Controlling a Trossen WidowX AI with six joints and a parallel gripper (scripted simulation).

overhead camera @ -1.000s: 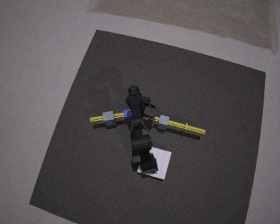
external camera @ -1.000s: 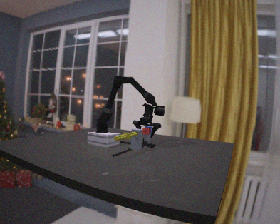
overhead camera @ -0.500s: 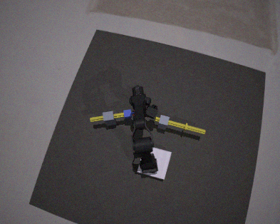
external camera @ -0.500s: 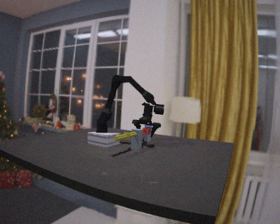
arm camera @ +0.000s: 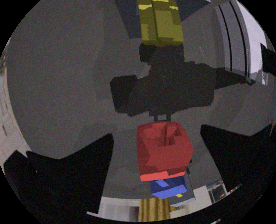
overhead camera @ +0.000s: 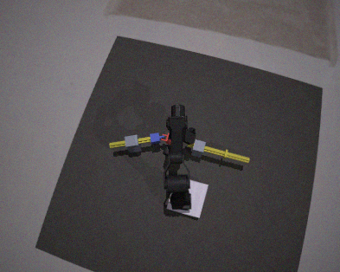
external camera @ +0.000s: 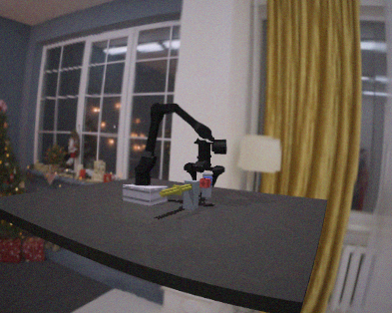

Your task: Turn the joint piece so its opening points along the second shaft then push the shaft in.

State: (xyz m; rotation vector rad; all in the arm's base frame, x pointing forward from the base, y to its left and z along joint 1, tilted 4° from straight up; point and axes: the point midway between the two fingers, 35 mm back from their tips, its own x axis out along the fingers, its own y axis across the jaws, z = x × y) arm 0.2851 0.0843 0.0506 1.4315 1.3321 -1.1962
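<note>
Claw [arm camera: 163, 137] released, nothing held, joint [arm camera: 163, 149] at 6 o'clock; joint may be nudged off-line when lifted.

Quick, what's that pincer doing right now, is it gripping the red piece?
Pincer: open wide, holding nothing; the red joint piece sits between its fingers, released.
</note>
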